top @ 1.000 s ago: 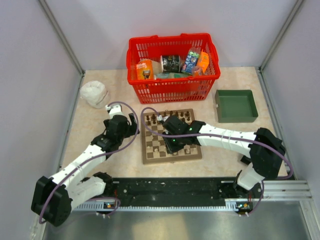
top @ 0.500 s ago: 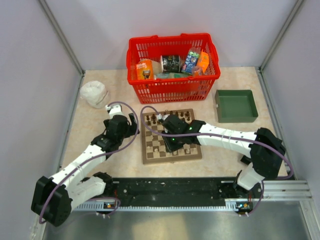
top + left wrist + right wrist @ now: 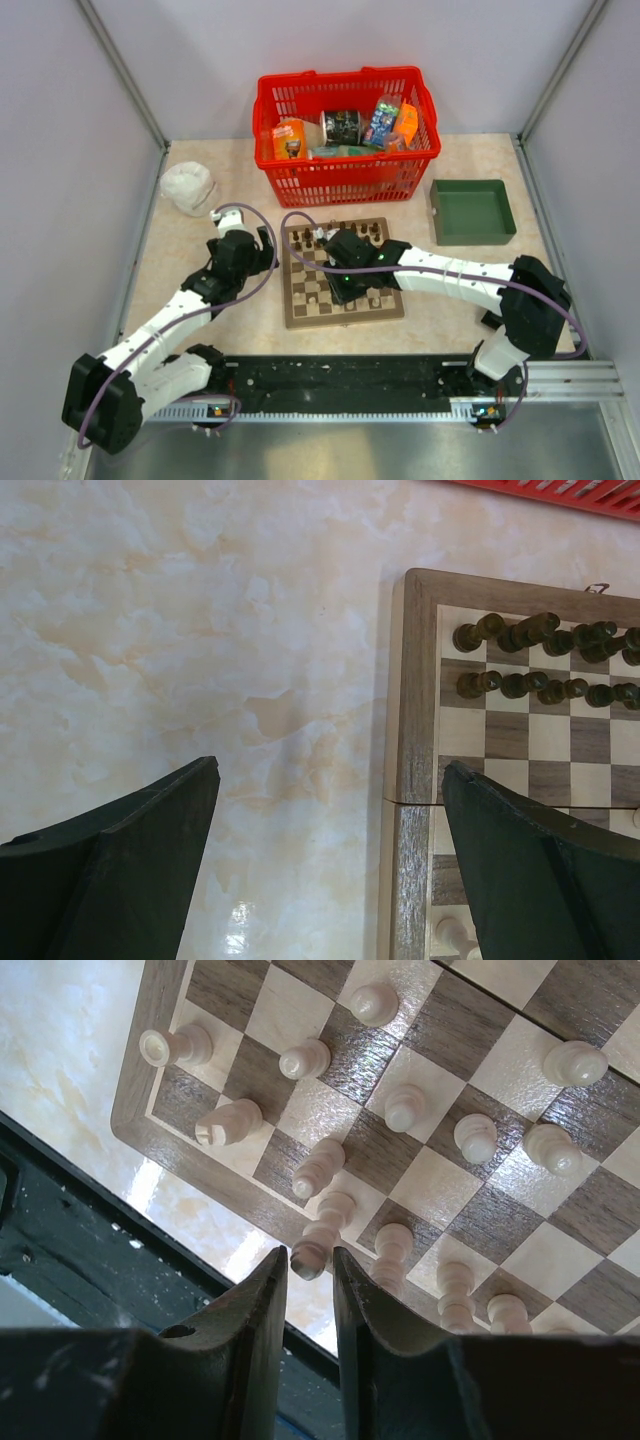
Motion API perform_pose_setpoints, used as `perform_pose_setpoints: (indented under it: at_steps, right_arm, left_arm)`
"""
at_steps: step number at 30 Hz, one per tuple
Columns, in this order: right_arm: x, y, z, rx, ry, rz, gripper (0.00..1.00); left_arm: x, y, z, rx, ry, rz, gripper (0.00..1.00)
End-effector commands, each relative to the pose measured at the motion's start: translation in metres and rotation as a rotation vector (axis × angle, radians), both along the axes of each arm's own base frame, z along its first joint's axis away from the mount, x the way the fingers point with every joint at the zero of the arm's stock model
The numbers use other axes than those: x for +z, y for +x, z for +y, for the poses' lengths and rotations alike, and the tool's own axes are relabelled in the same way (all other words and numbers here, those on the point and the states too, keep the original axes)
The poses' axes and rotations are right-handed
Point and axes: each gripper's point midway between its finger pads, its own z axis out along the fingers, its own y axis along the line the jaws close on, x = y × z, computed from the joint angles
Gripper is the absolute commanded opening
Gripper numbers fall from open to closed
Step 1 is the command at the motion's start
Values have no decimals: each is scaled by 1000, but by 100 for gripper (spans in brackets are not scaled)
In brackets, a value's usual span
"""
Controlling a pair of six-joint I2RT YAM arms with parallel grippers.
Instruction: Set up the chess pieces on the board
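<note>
The board [image 3: 343,272] lies in the middle of the table. Dark pieces [image 3: 540,632] fill its two far rows. Pale pieces [image 3: 405,1106] stand on its near rows. My right gripper [image 3: 310,1260] is low over the board's near edge. Its fingers are closed narrowly on the head of a pale piece [image 3: 322,1230] that stands in the nearest row. My left gripper [image 3: 330,780] is open and empty, above the table beside the board's left border [image 3: 412,730]. From above, the left gripper [image 3: 262,243] is left of the board and the right gripper [image 3: 345,285] is over it.
A red basket [image 3: 345,135] with packets stands behind the board. A green tray [image 3: 472,210] is at the back right. A white crumpled cloth [image 3: 188,186] is at the back left. A black rail [image 3: 340,380] runs along the near edge.
My right gripper has shifted slightly toward the far left over the board's near rows. The left arm has not moved.
</note>
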Motion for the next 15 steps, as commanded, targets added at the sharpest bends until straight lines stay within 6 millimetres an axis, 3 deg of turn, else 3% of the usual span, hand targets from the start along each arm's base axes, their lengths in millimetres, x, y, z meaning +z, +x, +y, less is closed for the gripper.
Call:
perform_pose_setpoints:
  at_steps: [1, 7, 15]
  right_arm:
    - [10, 9, 10, -7, 26, -59, 26]
    - [14, 9, 12, -7, 41, -61, 29]
    - [49, 18, 17, -32, 124, -137, 33]
  left_arm:
    - [11, 4, 1, 14, -24, -51, 99]
    - [14, 4, 0, 7, -23, -53, 99]
    - [36, 0, -16, -109, -50, -77, 99]
